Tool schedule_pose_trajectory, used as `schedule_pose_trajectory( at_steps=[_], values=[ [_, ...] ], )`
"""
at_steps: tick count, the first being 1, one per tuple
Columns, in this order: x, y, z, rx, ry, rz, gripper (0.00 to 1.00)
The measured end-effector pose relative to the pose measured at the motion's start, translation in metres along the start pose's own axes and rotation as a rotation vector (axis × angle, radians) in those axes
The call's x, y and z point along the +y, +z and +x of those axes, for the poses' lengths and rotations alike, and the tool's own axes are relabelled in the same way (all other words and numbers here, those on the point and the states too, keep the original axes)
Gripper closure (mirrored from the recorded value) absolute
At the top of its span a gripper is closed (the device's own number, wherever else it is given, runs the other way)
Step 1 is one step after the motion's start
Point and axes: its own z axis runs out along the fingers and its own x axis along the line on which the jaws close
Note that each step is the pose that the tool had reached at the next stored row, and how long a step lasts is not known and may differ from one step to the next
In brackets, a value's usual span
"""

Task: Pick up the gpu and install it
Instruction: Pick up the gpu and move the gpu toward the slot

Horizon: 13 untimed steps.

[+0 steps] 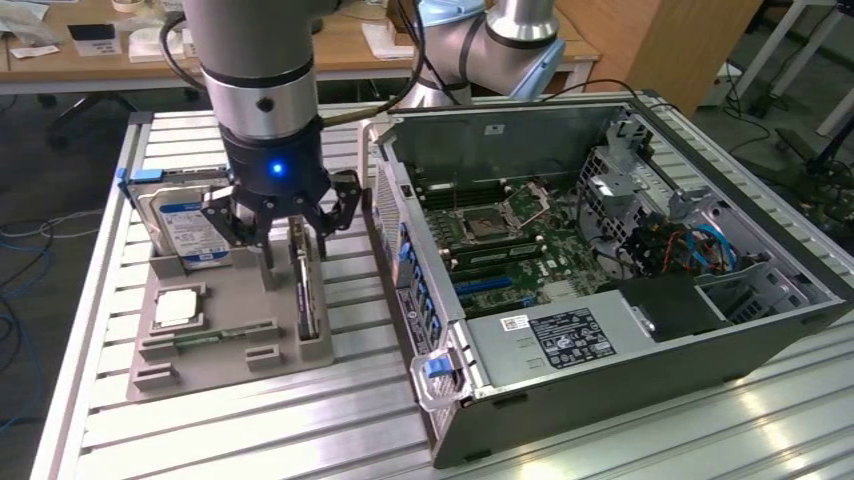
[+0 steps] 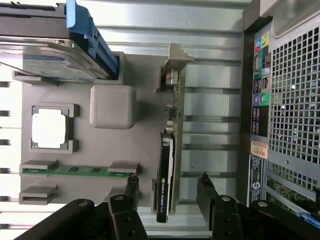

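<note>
Gripper (image 1: 291, 243) hung wide open and empty over the grey holder tray (image 2: 107, 150), one of its fingers (image 2: 131, 187) to each side of the gpu (image 2: 169, 135). The card stood on edge in its slot beside the open computer case (image 1: 747, 335), with a gap on both sides. By my reading the pick-up was at the approach stage, and a sound grasp called for squaring on the card's thin edge before closing. One gpu, one hard drive (image 1: 187, 228), one memory stick (image 2: 75, 170) and one processor chip (image 2: 48, 127) sat on the tray.
</note>
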Motion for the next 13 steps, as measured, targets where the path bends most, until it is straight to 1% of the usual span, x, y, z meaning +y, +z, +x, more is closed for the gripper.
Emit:
schedule_pose_trajectory(
  at_steps=[13],
  values=[
    [-0.0003, 0.0080, -0.0004, 0.0000, -0.001, 0.0000, 0.41]
  ],
)
